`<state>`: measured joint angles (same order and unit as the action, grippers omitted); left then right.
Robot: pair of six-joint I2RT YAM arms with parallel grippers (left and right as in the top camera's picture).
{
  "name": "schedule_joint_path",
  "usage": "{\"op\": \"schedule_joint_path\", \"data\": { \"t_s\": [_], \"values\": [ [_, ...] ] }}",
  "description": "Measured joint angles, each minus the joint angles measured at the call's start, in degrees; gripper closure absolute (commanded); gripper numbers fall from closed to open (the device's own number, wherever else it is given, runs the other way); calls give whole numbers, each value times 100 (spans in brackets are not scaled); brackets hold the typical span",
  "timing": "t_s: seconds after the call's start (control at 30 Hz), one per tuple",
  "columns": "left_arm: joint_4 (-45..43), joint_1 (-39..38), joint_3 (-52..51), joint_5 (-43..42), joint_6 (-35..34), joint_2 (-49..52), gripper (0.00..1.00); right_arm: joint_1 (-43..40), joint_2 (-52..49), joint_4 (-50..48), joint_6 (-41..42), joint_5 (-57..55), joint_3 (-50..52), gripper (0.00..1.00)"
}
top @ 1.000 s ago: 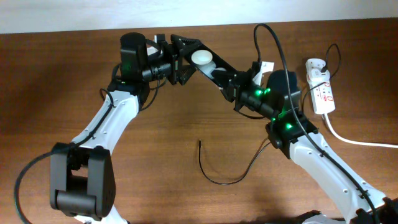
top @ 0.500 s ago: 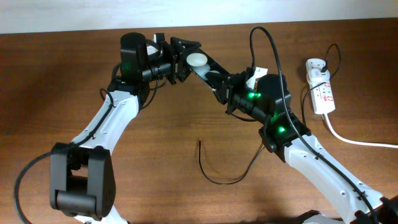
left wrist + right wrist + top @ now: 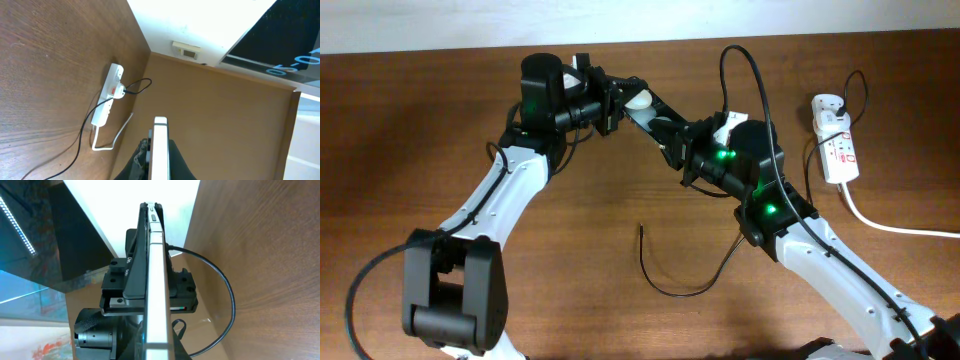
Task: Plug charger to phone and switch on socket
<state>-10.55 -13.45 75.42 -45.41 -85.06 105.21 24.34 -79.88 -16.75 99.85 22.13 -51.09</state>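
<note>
The phone (image 3: 642, 100), black with a white round patch, hangs above the back of the table between both arms. My left gripper (image 3: 615, 100) is shut on its left end and my right gripper (image 3: 670, 124) is shut on its right end. Each wrist view shows the phone edge-on (image 3: 160, 147) (image 3: 154, 280) between that gripper's fingers. The charger's thin black cable (image 3: 680, 292) curls on the wood in front, its tip (image 3: 641, 229) lying free. The white socket (image 3: 838, 150) lies at the far right with the white adapter (image 3: 825, 104) at its top end; the left wrist view shows the socket (image 3: 111, 92) too.
The socket's thick white cord (image 3: 895, 226) runs off to the right edge. A black robot cable (image 3: 755, 70) arches over the right arm. A wall borders the table's back edge (image 3: 720, 40). The right arm's body (image 3: 820, 250) crosses the right half of the table.
The right arm carried the phone a little left, into the left gripper's open jaws. The left gripper then closed on the phone's end.
</note>
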Motion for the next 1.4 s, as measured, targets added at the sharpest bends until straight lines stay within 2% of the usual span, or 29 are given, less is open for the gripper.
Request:
{"op": "schedule_joint_path", "data": {
  "t_s": [0.03,0.13,0.2,0.27,0.5,0.53,0.6,0.67,0.73,0.77,0.83,0.87,0.97,1.03,1.13,1.17,1.23,1.3,1.4],
  "values": [
    [2,0,0,2,0,0,100,0,0,0,4,0,0,96],
    [9,-2,0,15,4,0,100,4,0,0,-26,-7,0,78],
    [33,-11,0,28,20,0,100,4,0,-22,-87,-7,0,48],
    [42,-31,0,83,46,0,100,4,0,-42,-136,-4,-2,41],
    [42,273,0,127,48,0,100,4,0,-42,-122,-4,-2,28],
    [44,479,0,85,48,0,100,4,0,-42,-129,-4,-2,22],
    [42,907,-2,-140,94,0,100,4,0,-42,-133,-4,-2,1],
    [42,1316,-2,-588,446,0,100,4,0,-42,-413,0,-2,1],
    [39,1526,-2,-1204,1067,0,100,4,0,-42,-1196,59,-2,3],
    [39,1550,-2,-1580,1458,0,100,4,0,-42,-1639,138,-2,10],
    [37,1550,-2,-2107,1969,0,100,4,0,46,-2361,247,-2,9],
    [4,1552,-2,-2339,2223,0,100,4,0,120,-2583,299,-2,2],
    [-350,1556,-4,-2865,2706,0,100,4,9,916,-3689,496,-44,1],
    [-496,1626,-4,-2988,2767,0,100,4,15,1499,-4511,704,-72,1],
    [-511,2076,-4,-3139,2833,0,100,9,20,3010,-5917,905,-85,0],
    [-520,2114,-4,-3154,2835,0,100,9,26,3576,-6216,820,-111,5],
    [-514,2111,-4,-3178,2850,0,100,87,20,4446,-6524,444,-114,7],
    [-520,2109,-4,-3174,2852,0,100,407,22,4848,-6642,-42,-118,7],
    [-518,2109,-4,-3174,2852,0,100,1349,15,5062,-6271,-1231,-114,7]
  ]
}}
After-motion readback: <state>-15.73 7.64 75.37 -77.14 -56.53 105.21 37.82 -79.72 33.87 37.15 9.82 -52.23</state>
